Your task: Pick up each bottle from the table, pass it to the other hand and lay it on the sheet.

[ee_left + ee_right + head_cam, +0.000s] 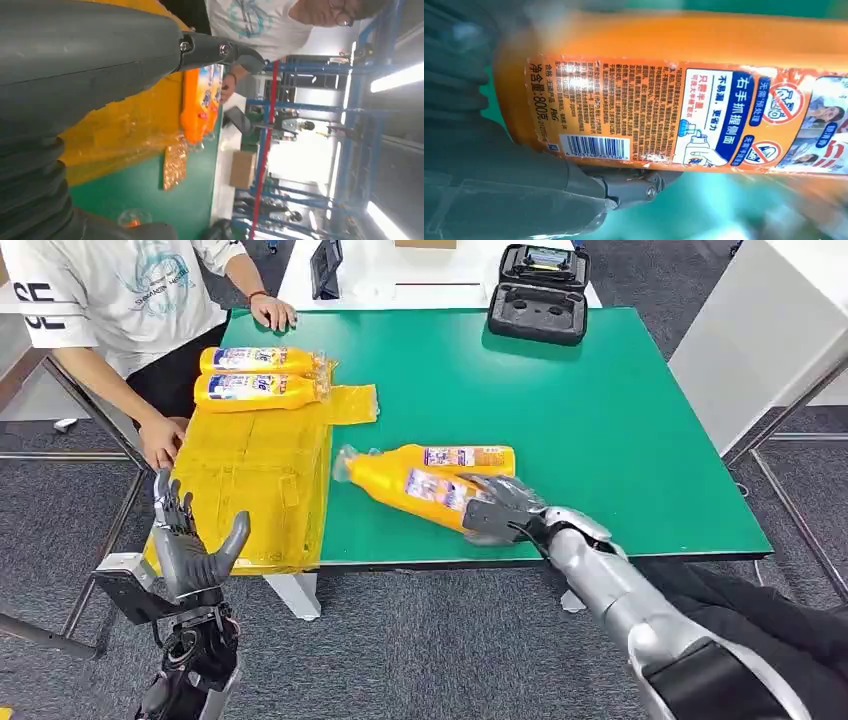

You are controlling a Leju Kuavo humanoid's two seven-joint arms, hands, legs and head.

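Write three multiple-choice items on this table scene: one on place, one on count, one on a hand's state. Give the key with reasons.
1. Where do the two wrapped orange bottles near the person lie?
A. on the yellow plastic sheet
B. on bare green table
C. in the black case

2. How many orange bottles appear in all?
A. two
B. four
C. six

3. What is the right hand doing?
A. hanging free
B. gripping an orange bottle
C. touching the sheet

Key: 1 A, they rest at the sheet's far end; 2 B, two on the sheet, one on green, one in the right hand; 3 B, fingers wrap its base.
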